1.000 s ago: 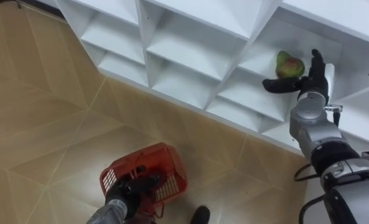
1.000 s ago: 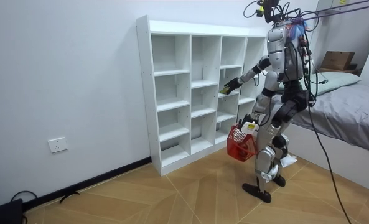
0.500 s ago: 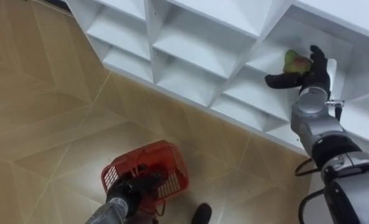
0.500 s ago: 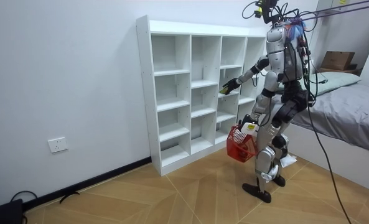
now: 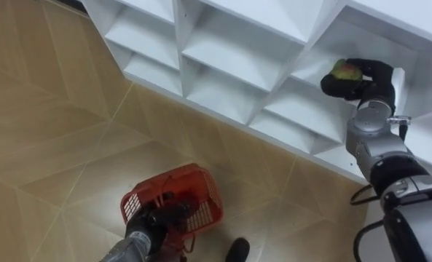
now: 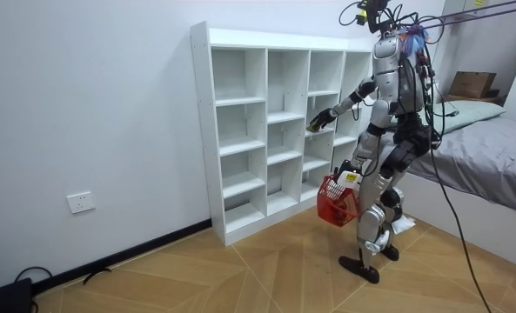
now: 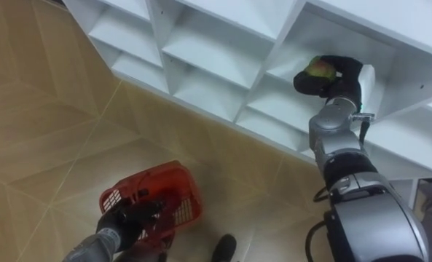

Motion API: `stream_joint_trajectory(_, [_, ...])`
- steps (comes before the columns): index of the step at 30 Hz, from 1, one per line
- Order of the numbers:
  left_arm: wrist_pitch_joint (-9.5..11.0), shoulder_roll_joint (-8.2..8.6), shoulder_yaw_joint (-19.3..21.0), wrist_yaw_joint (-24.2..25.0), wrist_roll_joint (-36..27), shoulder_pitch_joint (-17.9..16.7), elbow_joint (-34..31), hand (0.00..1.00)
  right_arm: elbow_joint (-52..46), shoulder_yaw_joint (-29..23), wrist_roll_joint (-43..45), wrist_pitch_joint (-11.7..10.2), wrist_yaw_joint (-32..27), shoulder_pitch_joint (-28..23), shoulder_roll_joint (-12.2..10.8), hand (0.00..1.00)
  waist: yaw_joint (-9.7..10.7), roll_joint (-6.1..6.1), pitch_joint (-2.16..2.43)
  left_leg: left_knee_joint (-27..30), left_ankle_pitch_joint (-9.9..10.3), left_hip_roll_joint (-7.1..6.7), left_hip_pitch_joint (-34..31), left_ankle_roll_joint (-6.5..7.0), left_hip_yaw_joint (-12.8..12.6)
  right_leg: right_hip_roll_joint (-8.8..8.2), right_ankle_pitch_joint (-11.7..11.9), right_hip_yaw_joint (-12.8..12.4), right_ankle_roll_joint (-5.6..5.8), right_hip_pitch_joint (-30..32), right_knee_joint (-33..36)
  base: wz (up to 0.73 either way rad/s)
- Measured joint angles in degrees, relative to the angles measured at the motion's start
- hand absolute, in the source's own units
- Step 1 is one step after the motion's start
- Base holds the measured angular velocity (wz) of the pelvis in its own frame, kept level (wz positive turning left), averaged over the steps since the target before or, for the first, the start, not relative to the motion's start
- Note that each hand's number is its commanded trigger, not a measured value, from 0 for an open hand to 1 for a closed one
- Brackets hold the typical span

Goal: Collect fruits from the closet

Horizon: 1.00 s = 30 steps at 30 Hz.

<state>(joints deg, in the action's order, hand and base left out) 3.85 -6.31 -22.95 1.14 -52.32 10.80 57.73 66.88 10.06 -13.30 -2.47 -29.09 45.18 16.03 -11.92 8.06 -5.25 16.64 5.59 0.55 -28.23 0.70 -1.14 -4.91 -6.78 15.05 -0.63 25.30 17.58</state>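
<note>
The fruit (image 5: 344, 70), green with a red blush, perhaps a pear, sits low in a closet (image 5: 234, 54) cell, just above its shelf board and near the front edge. The right hand (image 5: 366, 76) has its dark fingers wrapped round the fruit from behind and beside. The eye views show this grasp plainly; in the room view the fruit is a mere speck at the end of the outstretched arm, in what seems the third column from the room view's left, upper half. The left hand (image 5: 156, 218) hangs low, fingers curled on the rim of a red basket (image 5: 205, 207), which hangs over the floor (image 5: 55, 145), well apart from the fruit and clear of the closet's bottom edge. The room view puts the robot standing before the closet's right end, a bed (image 6: 488, 143) close behind it and open floor toward the room view's left.
</note>
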Motion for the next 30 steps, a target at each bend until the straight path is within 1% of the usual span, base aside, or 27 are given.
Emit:
stream_joint_trajectory(2, [0.09, -0.21, -0.26, 0.01, -0.01, -0.01, -0.35, 1.0, 0.07, 0.09, 0.02, -0.03, -0.35, 0.0, 0.0, 1.0, -0.09, -0.02, -0.01, 0.02, 0.0, -0.01, -0.01, 0.0, 0.02, 0.0, 0.0, 0.01, 0.0, 0.0, 0.0, 0.0])
stream_joint_trajectory(4, [0.31, -0.42, -0.31, 0.01, 0.01, 0.01, -0.56, 1.0, 0.57, 0.31, 0.12, -0.54, -1.02, 0.0, 0.01, 1.0, -0.34, -0.05, -0.04, 0.04, 0.0, -0.02, -0.07, 0.0, 0.08, -0.01, 0.0, 0.07, 0.0, -0.01, 0.0, 0.0])
stream_joint_trajectory(7, [0.33, -1.42, -0.24, 0.07, -0.89, -0.27, -2.64, 1.0, 0.79, 0.34, 2.38, -0.91, -2.2, -0.01, 0.53, 1.0, -0.21, -0.18, -0.13, 0.34, -0.01, 0.0, -0.91, -0.01, 0.4, -0.13, 0.0, 0.86, 0.0, 0.36, 0.07, 0.11])
stream_joint_trajectory(9, [0.34, -2.13, -0.22, 0.19, -1.46, -0.38, -4.92, 1.0, 0.77, 0.45, 3.25, -1.76, -2.67, 0.01, 2.34, 1.0, -0.72, -0.17, -0.14, 1.08, -0.06, 0.02, -2.6, 0.04, 0.72, -0.18, 0.0, 0.92, 0.0, 1.69, 0.32, 0.08])
stream_joint_trajectory(13, [0.34, -3.02, -0.17, 0.22, -2.19, -0.37, -5.12, 1.0, 0.96, 1.62, 3.27, -1.77, -2.72, 0.01, 3.45, 1.0, -0.86, -0.16, -0.14, 1.06, -0.08, -0.03, -2.78, 0.09, 0.79, -0.31, 0.0, 1.01, 0.0, 1.92, 0.45, 0.0])
stream_joint_trajectory(15, [0.34, -3.14, -0.18, 0.26, -3.36, -0.34, -5.7, 1.0, 0.97, 2.29, 5.33, -1.6, -2.69, 0.01, 4.0, 1.0, -0.87, -0.16, -0.14, 1.01, -0.08, 0.05, -2.76, 0.09, 0.85, -0.34, 0.0, 0.88, 0.0, 1.95, 0.44, 0.0])
stream_joint_trajectory(18, [0.35, -3.0, -0.29, 0.29, -6.23, 0.41, -5.75, 1.0, 0.76, 3.62, 6.21, -1.37, -2.69, 0.16, 4.0, 1.0, -0.77, -0.13, -0.11, 1.04, -0.09, 0.06, -2.75, 0.1, 0.53, -0.29, 0.0, 0.67, 0.0, 1.95, 0.43, -0.01])
stream_joint_trajectory(20, [0.34, -2.63, -0.29, 0.28, -8.56, 0.52, -6.91, 1.0, 0.46, 4.97, 6.58, -0.39, -2.45, 1.26, 4.0, 1.0, -0.43, -0.1, -0.09, 1.05, -0.09, 0.17, -2.74, 0.1, 0.38, -0.26, 0.0, 0.5, 0.0, 2.0, 0.44, -0.02])
stream_joint_trajectory(22, [0.34, -2.33, 0.01, 0.28, -8.72, 0.9, -7.61, 1.0, -0.74, 5.48, 6.73, 0.09, -1.95, 2.03, 3.99, 1.0, 0.15, -0.06, -0.06, 1.14, -0.1, 0.27, -2.62, 0.11, 0.22, -0.21, 0.0, 0.31, 0.0, 1.93, 0.55, 0.0])
stream_joint_trajectory(25, [0.49, -1.13, 1.34, 0.24, -8.66, 1.37, -9.38, 1.0, -4.01, 5.53, 8.04, 0.02, -0.76, 2.07, 3.83, 1.0, 1.4, 0.03, 0.0, 1.21, -0.12, 0.36, -1.97, 0.15, -0.1, -0.14, 0.0, -0.03, 0.0, 1.34, 0.52, 0.0])
stream_joint_trajectory(26, [0.63, -0.78, 1.34, 0.2, -8.78, 2.26, -9.34, 1.0, -4.85, 6.03, 8.63, 0.01, -0.29, 2.03, 3.5, 1.0, 2.11, 0.03, 0.0, 1.28, -0.12, 0.38, -1.47, 0.15, -0.12, -0.14, 0.0, -0.06, 0.0, 0.81, 0.52, 0.0])
stream_joint_trajectory(27, [0.75, -0.67, 0.98, 0.2, -8.78, 3.23, -9.35, 1.0, -6.4, 6.89, 8.65, 0.03, 0.38, 1.57, 3.34, 1.0, 2.81, 0.06, 0.01, 1.28, -0.12, 0.4, -0.8, 0.15, -0.18, -0.14, 0.0, -0.19, 0.0, 0.19, 0.55, 0.0])
stream_joint_trajectory(28, [0.86, -0.64, 0.73, 0.2, -8.78, 3.71, -9.35, 1.0, -7.53, 6.99, 8.65, 0.03, 0.71, 1.13, 3.29, 1.0, 2.95, 0.06, 0.01, 1.25, -0.12, 0.4, -0.4, 0.15, -0.26, -0.14, 0.0, -0.33, 0.0, -0.12, 0.55, -0.07])
stream_joint_trajectory(30, [1.3, -0.48, -0.05, 0.2, -8.77, 4.82, -9.36, 1.0, -9.85, 9.2, 8.66, -0.12, 2.08, -0.11, 3.16, 1.0, 4.33, 0.07, 0.03, 0.76, -0.12, 0.4, 1.85, 0.15, -0.77, -0.11, 0.01, -0.68, 0.02, -2.14, 0.07, -0.09])
